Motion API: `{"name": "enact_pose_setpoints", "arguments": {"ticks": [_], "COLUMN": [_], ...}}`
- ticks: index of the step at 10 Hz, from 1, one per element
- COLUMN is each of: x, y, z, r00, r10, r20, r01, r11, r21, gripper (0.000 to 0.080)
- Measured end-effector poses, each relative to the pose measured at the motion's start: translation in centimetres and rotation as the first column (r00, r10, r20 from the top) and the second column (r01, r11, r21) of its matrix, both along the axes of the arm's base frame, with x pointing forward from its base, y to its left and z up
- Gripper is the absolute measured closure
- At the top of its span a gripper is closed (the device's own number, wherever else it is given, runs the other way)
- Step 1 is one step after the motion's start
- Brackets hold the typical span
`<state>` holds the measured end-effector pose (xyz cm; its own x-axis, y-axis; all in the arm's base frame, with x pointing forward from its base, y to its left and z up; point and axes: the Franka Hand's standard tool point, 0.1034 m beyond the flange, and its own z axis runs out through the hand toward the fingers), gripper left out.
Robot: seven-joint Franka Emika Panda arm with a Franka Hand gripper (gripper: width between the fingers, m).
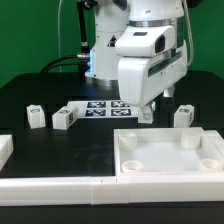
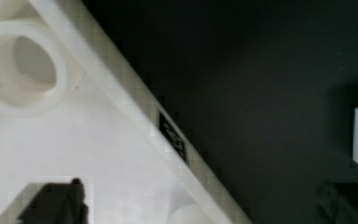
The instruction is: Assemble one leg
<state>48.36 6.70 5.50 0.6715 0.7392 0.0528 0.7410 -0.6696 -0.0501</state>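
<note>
Matt white plastic leg [image 1: 64,118]

Likely a robotics lab: tagged marker board [image 1: 105,106], black table [image 1: 60,145]

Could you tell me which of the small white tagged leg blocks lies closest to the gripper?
The small white plastic leg block at the marker board's right end, near the gripper; two other blocks sit paired at the left.

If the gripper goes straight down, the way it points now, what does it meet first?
Probably the rim of the large white panel: the wrist view shows it directly under the gripper. Depth is unclear, so it may land on the black table just beside.
</note>
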Motion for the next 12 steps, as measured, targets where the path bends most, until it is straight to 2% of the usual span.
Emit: {"name": "enact_pose_setpoints", "arguments": {"ticks": [1, 3, 5, 6, 10, 11, 12], "x": [-0.4, -1.2, -1.8, -2.1, -3.0, -3.1, -3.1], "y": [0.2, 0.8, 1.7, 2.2, 4.4, 4.7, 4.7], "z": [-0.1, -0.3, -0.5, -0.7, -0.9, -0.9, -0.9], "r00": [0.976, 0.874, 0.744, 0.627, 0.172, 0.105, 0.097], "r10": [-0.217, -0.484, -0.664, -0.774, -0.973, -0.981, -0.982], "r20": [-0.007, -0.033, -0.066, -0.088, -0.151, -0.161, -0.164], "r01": [0.217, 0.485, 0.666, 0.777, 0.981, 0.991, 0.991], "r11": [0.976, 0.874, 0.746, 0.629, 0.183, 0.118, 0.11], "r21": [0.014, 0.021, 0.009, -0.002, -0.061, -0.07, -0.071], "gripper": [0.015, 0.015, 0.015, 0.015, 0.015, 0.015, 0.015]}}
